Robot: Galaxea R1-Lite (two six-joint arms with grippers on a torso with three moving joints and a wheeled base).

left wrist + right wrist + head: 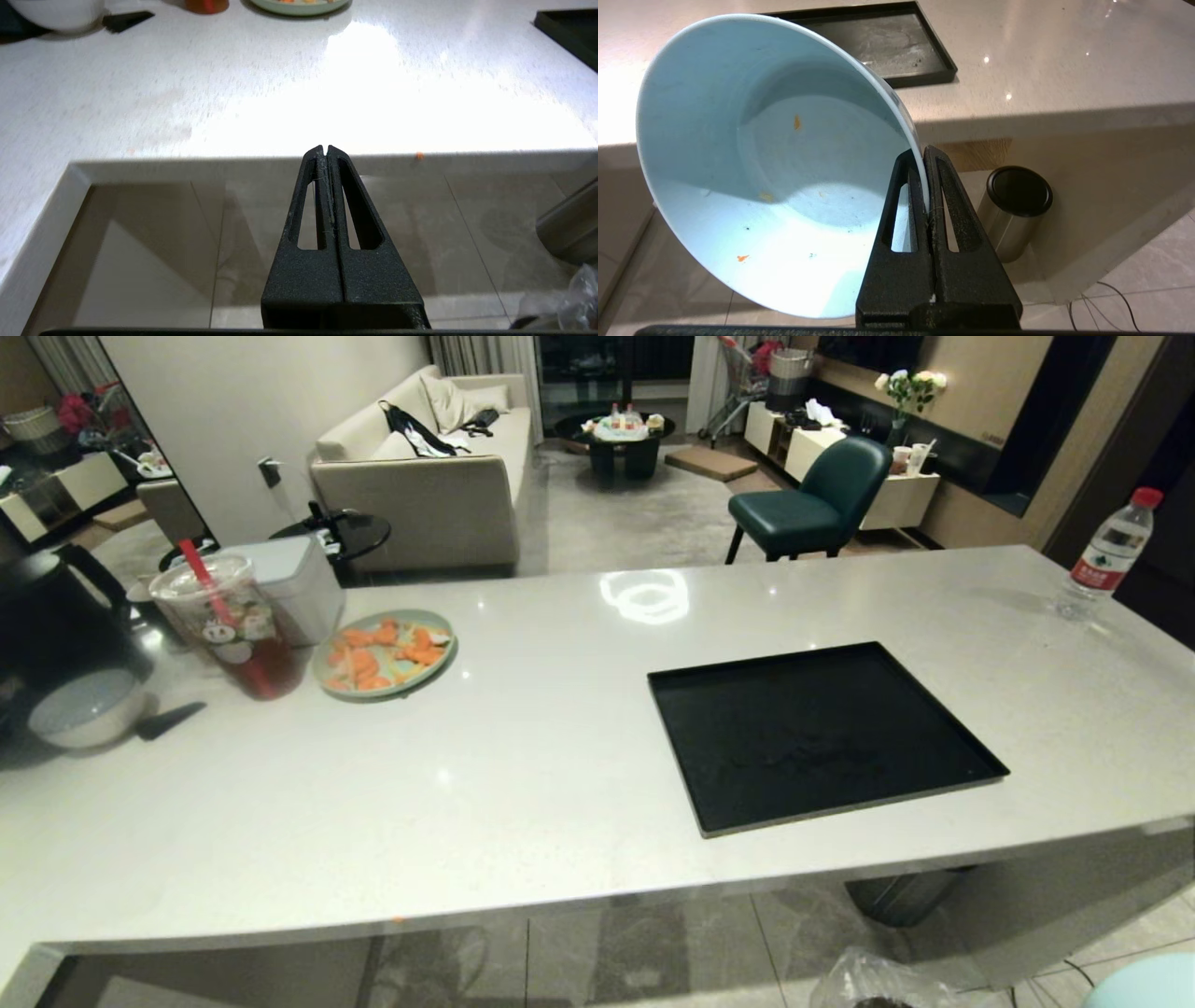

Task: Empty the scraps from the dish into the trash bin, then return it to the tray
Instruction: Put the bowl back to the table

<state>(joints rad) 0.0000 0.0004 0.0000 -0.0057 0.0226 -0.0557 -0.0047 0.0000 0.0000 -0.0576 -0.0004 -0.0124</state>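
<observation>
My right gripper (923, 151) is shut on the rim of the dish (775, 163), a smooth light-blue bowl held tilted below the table's front edge. Of the scraps, only tiny orange and yellowish specks (797, 122) cling to its inside. A sliver of the dish (1144, 985) shows in the head view's bottom right corner. The crinkly clear bag of the trash bin (868, 985) lies on the floor beside it and also shows in the left wrist view (565, 298). The black tray (812, 733) sits bare on the table's right half. My left gripper (325, 148) hangs shut on nothing below the table edge.
A green plate (383, 655) of orange slices, a lidded drink cup (233, 625) and a white bowl (86, 709) stand at the table's left. A water bottle (1111, 553) stands far right. A black-lidded steel cylinder (1015, 210) stands on the floor under the table.
</observation>
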